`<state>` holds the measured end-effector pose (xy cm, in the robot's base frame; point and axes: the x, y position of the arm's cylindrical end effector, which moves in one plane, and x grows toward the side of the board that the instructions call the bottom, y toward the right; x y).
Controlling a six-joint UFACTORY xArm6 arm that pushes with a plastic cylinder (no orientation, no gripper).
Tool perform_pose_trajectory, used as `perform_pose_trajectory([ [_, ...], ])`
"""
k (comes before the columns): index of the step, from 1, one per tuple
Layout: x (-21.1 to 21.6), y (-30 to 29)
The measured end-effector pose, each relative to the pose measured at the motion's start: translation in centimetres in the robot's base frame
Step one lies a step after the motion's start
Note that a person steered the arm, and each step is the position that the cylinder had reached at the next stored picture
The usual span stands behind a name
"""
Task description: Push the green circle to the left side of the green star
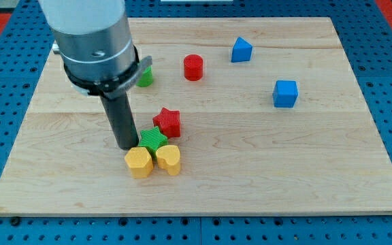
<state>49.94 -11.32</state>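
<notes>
The green circle (145, 76) lies near the view's top left, partly hidden behind the arm's grey housing. The green star (154, 139) sits at the board's middle, lower down, touching a red star (168, 122) above right and two yellow blocks below it. My tip (126, 145) rests on the board right at the green star's left side, just above the yellow hexagon (139, 162). The tip is well below the green circle and apart from it.
A yellow heart (169, 159) sits right of the yellow hexagon. A red cylinder (193, 67) stands at the top centre. A blue triangular block (241, 50) and a blue cube (285, 93) lie at the right. The wooden board (305, 170) has blue pegboard around it.
</notes>
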Motion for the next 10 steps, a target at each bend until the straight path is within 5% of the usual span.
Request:
perform_pose_trajectory([
  [2,-5.0,-1.9],
  [3,-6.7,-8.6],
  [5,-15.7,-5.8],
  [6,-18.1,0.1],
  [7,-18.9,5.0],
  [9,-12.7,0.7],
  [10,-16.6,0.8],
])
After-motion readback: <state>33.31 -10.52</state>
